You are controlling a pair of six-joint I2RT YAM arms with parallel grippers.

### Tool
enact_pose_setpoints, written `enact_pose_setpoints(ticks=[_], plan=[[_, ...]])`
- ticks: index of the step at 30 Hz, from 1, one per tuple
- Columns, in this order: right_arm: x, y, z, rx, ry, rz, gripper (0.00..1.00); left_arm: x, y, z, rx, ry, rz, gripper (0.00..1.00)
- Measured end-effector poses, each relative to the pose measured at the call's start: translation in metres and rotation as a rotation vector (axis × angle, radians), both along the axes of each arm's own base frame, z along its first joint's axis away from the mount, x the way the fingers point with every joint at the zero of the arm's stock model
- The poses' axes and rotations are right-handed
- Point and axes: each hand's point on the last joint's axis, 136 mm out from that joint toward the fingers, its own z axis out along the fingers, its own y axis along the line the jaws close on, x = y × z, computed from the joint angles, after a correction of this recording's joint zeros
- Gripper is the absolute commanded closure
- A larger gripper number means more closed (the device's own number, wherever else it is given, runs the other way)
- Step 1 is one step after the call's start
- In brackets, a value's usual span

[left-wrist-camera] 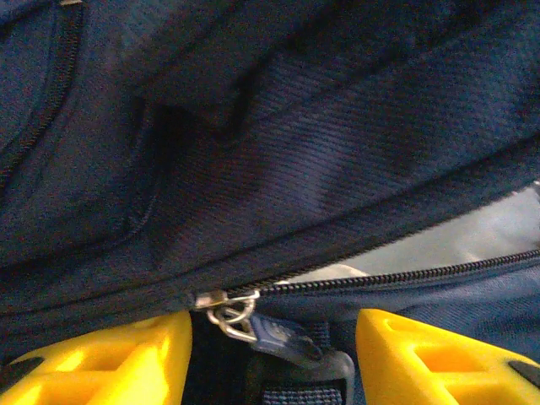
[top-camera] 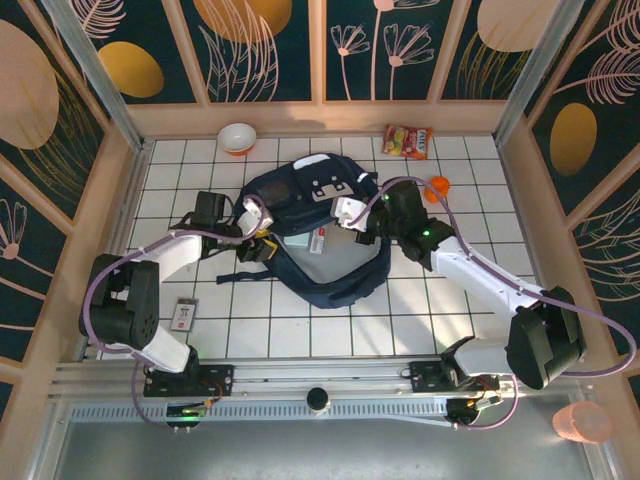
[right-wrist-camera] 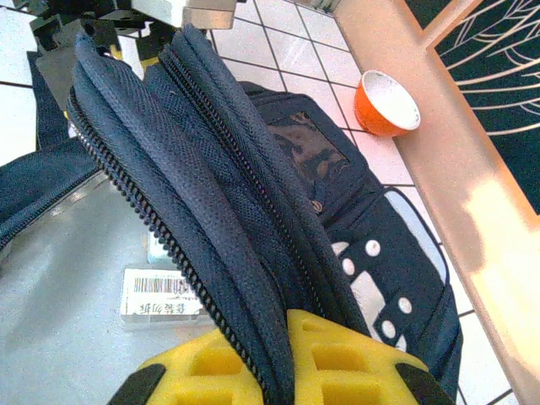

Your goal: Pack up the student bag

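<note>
The navy student bag [top-camera: 300,190] lies in the middle of the table, its main zip partly undone and grey lining showing. A small box with a barcode label [right-wrist-camera: 160,295] rests inside on the lining. My left gripper [left-wrist-camera: 274,342] is at the bag's left side, open, its yellow fingers [left-wrist-camera: 110,359] wide apart on either side of the metal zip slider [left-wrist-camera: 224,302] and its dark pull tab [left-wrist-camera: 291,342]. My right gripper [right-wrist-camera: 283,359] is shut on the bag's upper zip edge [right-wrist-camera: 211,186], holding the folded fabric up from the right side [top-camera: 352,215].
An orange-and-white bowl [top-camera: 237,137] stands behind the bag by the back wall. A red snack packet [top-camera: 408,141] and a small orange object [top-camera: 438,187] lie at the back right. A small flat card-like box [top-camera: 184,315] lies near the left arm.
</note>
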Motion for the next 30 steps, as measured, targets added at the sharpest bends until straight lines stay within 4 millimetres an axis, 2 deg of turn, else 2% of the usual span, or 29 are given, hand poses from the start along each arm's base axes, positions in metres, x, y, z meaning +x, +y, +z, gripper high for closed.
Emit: enact_pose_setpoints(ticks=[3,9,12,15,22,25,26,30], plan=[[0.000,0.000,0.000,0.001,0.001,-0.001,1.00,0.007,-0.001,-0.001,-0.010,0.021,0.020,0.64],[-0.003,-0.002,-0.006,0.001,0.021,-0.007,1.00,0.008,-0.001,0.000,-0.026,0.038,0.028,0.64],[-0.006,-0.004,-0.011,0.004,0.032,-0.012,1.00,0.009,0.000,0.001,-0.035,0.041,0.030,0.68],[-0.007,-0.004,-0.013,0.007,0.036,-0.015,1.00,0.008,0.000,0.001,-0.038,0.048,0.033,0.75],[-0.004,-0.005,-0.009,0.034,0.046,-0.040,1.00,0.011,-0.003,0.009,-0.070,0.076,0.044,1.00],[-0.005,-0.006,-0.011,0.045,0.063,-0.056,1.00,0.011,-0.003,0.010,-0.087,0.082,0.060,1.00],[-0.005,-0.007,-0.012,0.047,0.070,-0.063,0.98,0.010,-0.002,0.010,-0.089,0.084,0.064,1.00],[-0.005,-0.009,-0.014,0.086,0.143,-0.113,0.61,0.005,0.002,0.013,-0.083,0.067,0.098,1.00]])
